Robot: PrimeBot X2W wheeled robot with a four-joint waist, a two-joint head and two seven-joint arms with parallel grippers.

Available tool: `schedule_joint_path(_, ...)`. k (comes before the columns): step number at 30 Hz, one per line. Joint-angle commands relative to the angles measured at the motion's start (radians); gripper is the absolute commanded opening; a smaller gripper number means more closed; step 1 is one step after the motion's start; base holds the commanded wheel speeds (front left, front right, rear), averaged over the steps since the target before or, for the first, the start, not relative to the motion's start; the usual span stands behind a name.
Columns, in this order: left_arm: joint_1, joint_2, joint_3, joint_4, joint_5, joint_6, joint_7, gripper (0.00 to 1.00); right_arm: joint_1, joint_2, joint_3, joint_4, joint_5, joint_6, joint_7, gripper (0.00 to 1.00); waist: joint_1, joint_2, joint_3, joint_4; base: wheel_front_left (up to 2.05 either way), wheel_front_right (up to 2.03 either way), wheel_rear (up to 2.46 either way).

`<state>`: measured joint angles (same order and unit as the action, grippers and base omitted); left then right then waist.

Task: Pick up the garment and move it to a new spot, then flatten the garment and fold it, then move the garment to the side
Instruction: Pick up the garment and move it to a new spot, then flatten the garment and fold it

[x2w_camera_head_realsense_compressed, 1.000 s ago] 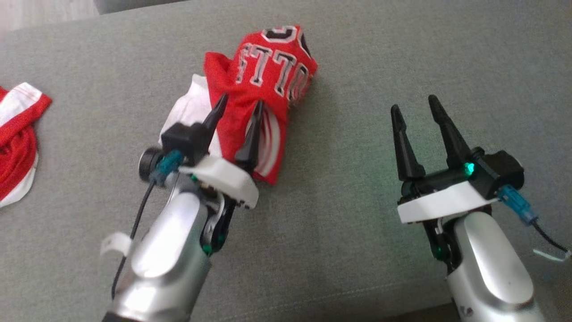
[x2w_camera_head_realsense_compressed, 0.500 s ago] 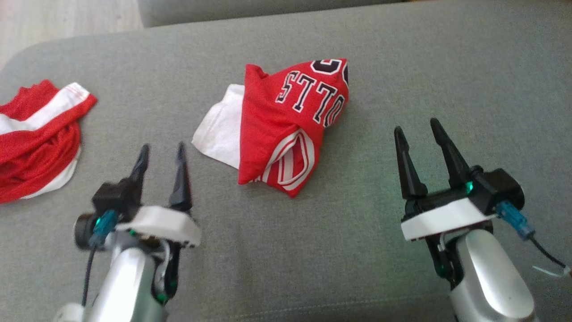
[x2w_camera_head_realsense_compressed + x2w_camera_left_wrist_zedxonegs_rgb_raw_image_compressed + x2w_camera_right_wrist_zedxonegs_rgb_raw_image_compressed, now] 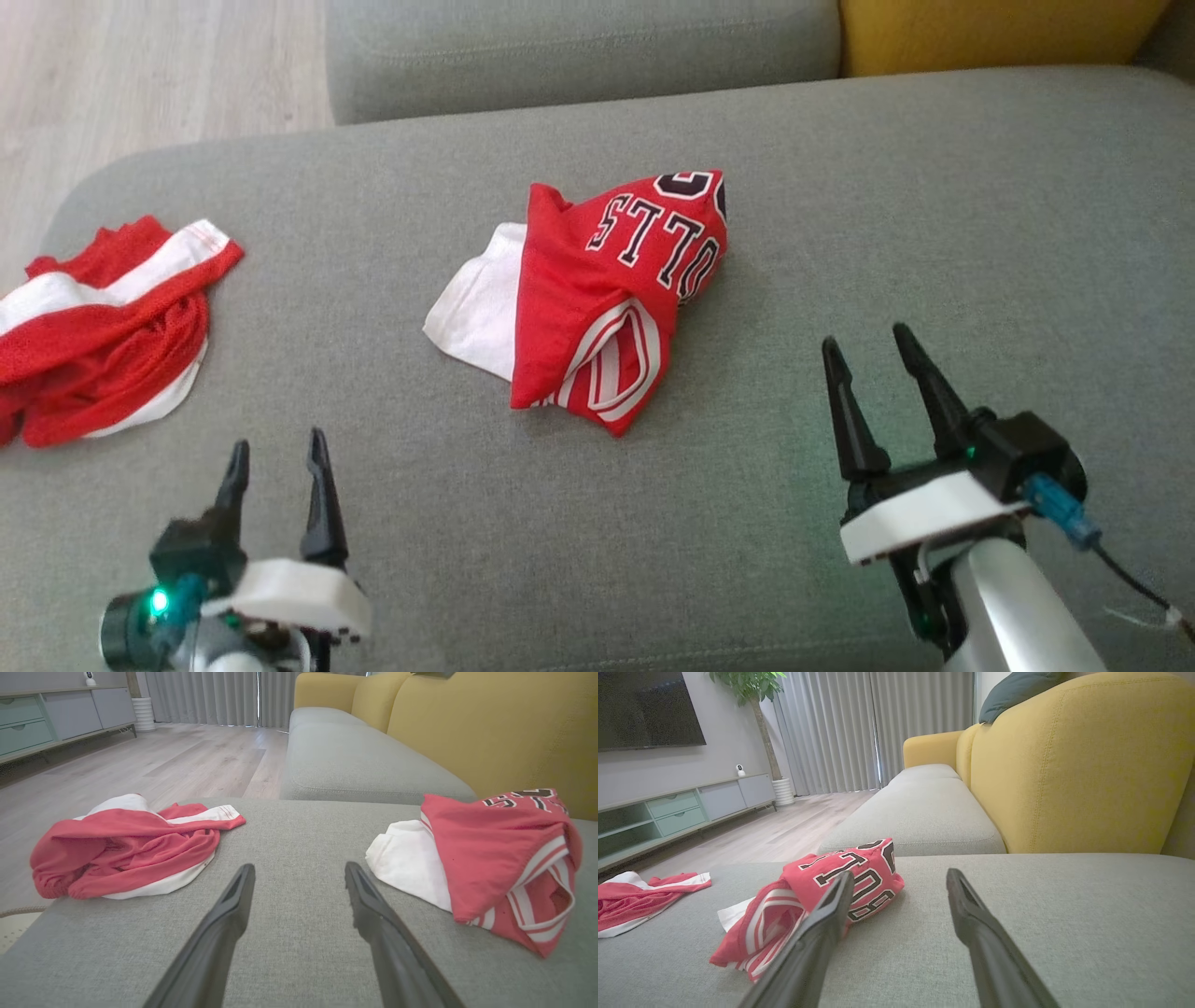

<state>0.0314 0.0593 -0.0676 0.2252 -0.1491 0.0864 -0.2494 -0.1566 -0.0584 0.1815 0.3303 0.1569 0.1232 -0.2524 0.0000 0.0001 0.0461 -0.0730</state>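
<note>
A folded red jersey [image 3: 602, 303] with black-and-white lettering and a white inner layer lies in the middle of the grey sofa cushion [image 3: 934, 205]. The same jersey [image 3: 490, 858] sits to the right of the fingers in the left wrist view, and in the right wrist view the jersey [image 3: 817, 896] lies ahead on the left. My left gripper [image 3: 276, 457] hovers open at the lower left, well clear of the jersey. My right gripper [image 3: 866, 343] stands open at the lower right, also apart from it, with nothing between its fingers.
A crumpled red and white garment [image 3: 103, 327] lies at the cushion's left end, near its edge. Beyond it is wooden floor [image 3: 140, 65]. A second grey cushion [image 3: 579, 47] and a yellow backrest [image 3: 990, 28] lie behind.
My left gripper has let go of the jersey and drawn back to the lower left, open. The head camera has tilted up, shifting the whole picture down. The right gripper stays open.
</note>
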Motion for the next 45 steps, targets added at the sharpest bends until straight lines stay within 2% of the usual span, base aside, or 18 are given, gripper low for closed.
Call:
schedule_joint_path(1,-0.023,0.002,0.033,-0.040,0.009,-0.001,-0.012,1.00,-0.017,0.008,0.020,-0.028,-0.003,0.008,-0.009,1.00,0.0000,-0.0001,-0.007,0.000,0.00,0.00,0.00)
schedule_joint_path(5,-0.008,-0.005,0.019,-0.055,0.009,0.001,-0.012,1.00,-0.005,0.008,0.021,-0.025,-0.003,0.008,-0.009,1.00,0.0000,-0.0001,-0.009,0.016,0.00,0.00,0.00)
schedule_joint_path(7,-0.016,-0.007,0.015,-0.052,-0.001,-0.013,-0.012,1.00,-0.010,0.008,0.038,-0.024,-0.002,0.008,-0.009,1.00,0.0000,-0.0001,-0.002,0.033,0.00,0.00,0.00)
schedule_joint_path(15,-0.060,-0.009,-0.071,-0.034,-0.032,-0.043,-0.012,1.00,-0.184,0.008,0.229,0.054,0.002,0.008,0.017,1.00,0.0000,-0.0001,0.051,0.152,0.00,0.00,0.00)
schedule_joint_path(20,-0.096,-0.009,-0.167,-0.023,-0.059,-0.043,-0.012,1.00,-0.346,0.007,0.364,0.162,0.046,0.008,0.078,1.00,0.0000,-0.0001,0.089,0.258,0.00,0.00,0.00)
schedule_joint_path(26,-0.137,-0.009,-0.271,-0.020,-0.112,-0.035,-0.012,1.00,-0.479,0.008,0.427,0.348,0.094,0.008,0.122,1.00,0.0000,-0.0001,0.126,0.372,0.00,0.00,0.00)
schedule_joint_path(37,-0.175,-0.009,-0.371,-0.023,-0.150,-0.011,-0.012,1.00,-0.651,0.008,0.414,0.652,0.053,0.008,0.186,1.00,0.0000,-0.0001,0.210,0.498,0.00,0.00,0.00)
schedule_joint_path(45,-0.184,-0.009,-0.390,-0.025,-0.168,0.000,-0.012,1.00,-0.711,0.008,0.407,0.797,0.008,0.008,0.263,0.99,0.0000,-0.0001,0.247,0.541,0.00,0.00,0.00)
